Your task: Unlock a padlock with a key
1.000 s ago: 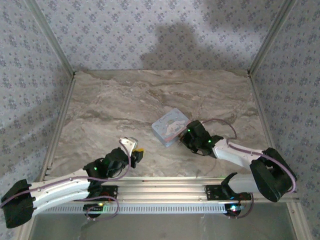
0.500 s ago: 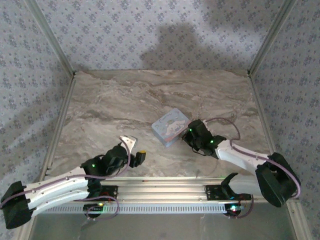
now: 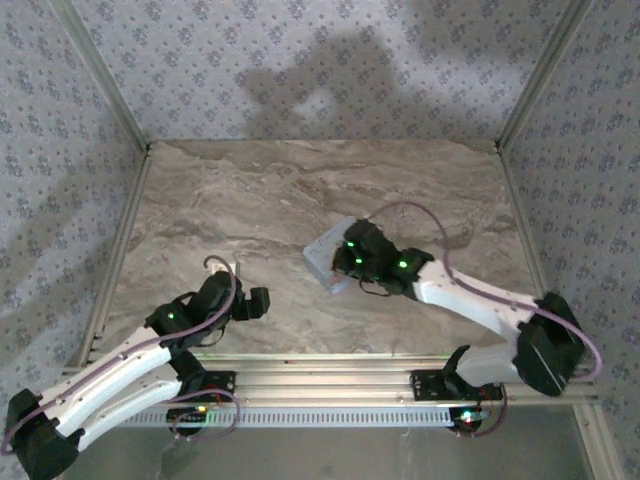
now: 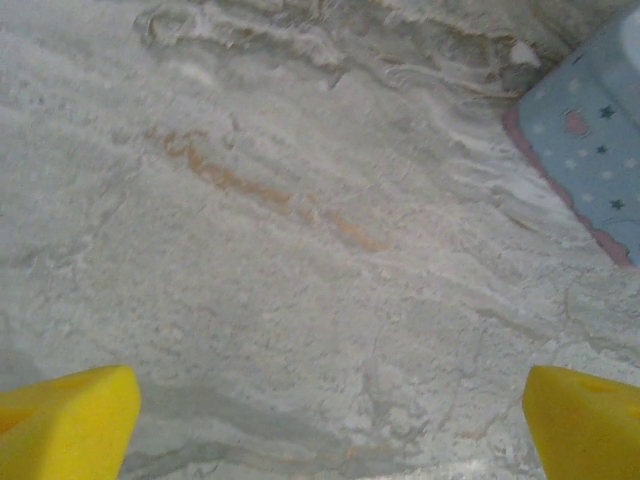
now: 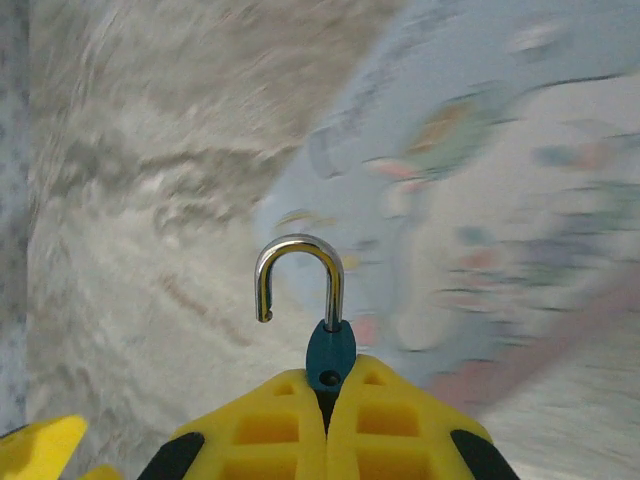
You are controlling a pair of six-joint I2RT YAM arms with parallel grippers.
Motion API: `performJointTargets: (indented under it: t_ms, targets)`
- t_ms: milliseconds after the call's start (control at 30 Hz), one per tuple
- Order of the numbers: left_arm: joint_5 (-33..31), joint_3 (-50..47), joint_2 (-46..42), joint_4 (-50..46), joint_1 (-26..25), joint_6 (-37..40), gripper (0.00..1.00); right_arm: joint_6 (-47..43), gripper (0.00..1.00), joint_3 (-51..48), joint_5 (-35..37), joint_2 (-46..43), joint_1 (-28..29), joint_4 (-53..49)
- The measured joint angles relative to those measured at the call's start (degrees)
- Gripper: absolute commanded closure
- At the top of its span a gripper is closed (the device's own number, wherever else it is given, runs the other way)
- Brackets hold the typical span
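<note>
My right gripper (image 5: 328, 388) is shut on the padlock (image 5: 330, 352), a tiny teal body pinched between the yellow fingertips. Its silver shackle (image 5: 300, 250) stands up out of the body, with the free end loose on the left. In the top view the right gripper (image 3: 346, 256) hovers over the light-blue tin (image 3: 322, 256). My left gripper (image 4: 328, 425) is wide open over bare marble, with nothing between its yellow fingers (image 4: 70, 420). In the top view the left gripper (image 3: 262, 303) sits near the front left of the table. The key is out of view.
The cartoon-printed tin (image 5: 500, 180) lies under and beyond the padlock, and its corner (image 4: 590, 150) shows at the upper right of the left wrist view. Metal frame posts and wallpapered walls ring the marble table (image 3: 250, 200). A rail (image 3: 320, 375) runs along the front edge.
The left gripper opened wide and swung over the table; the silvery thing it held up earlier no longer shows. The right arm moved left, carrying the padlock over the tin.
</note>
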Motion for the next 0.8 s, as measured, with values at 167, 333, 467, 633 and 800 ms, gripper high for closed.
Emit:
performJointTargets:
  t_ms: [167,333,467,633,800]
  targets:
    - [0.02,0.09,-1.25,-5.22,0.94,-2.51,0.02,-4.72,1.00,14.40,-5.20,16.76,5.73,-0.66]
    - [-1.09,1.57,-3.50,-11.65,1.40,-4.92,0.02,-7.89,1.00,27.54,-10.47,32.06,7.74,-1.44]
    - [-1.14,2.67,-5.77,-14.14,1.49,-6.29,0.02,-9.94,0.92,34.36,-12.04,39.08,7.56,-2.62]
    - [-1.14,2.75,-6.75,-15.34,1.49,-7.02,0.02,-11.52,0.57,38.82,-12.20,42.03,6.60,-4.74]
    - [-1.27,3.17,-6.71,-16.31,1.49,-6.99,0.02,-13.29,0.48,41.24,-11.61,41.97,5.73,-6.67]
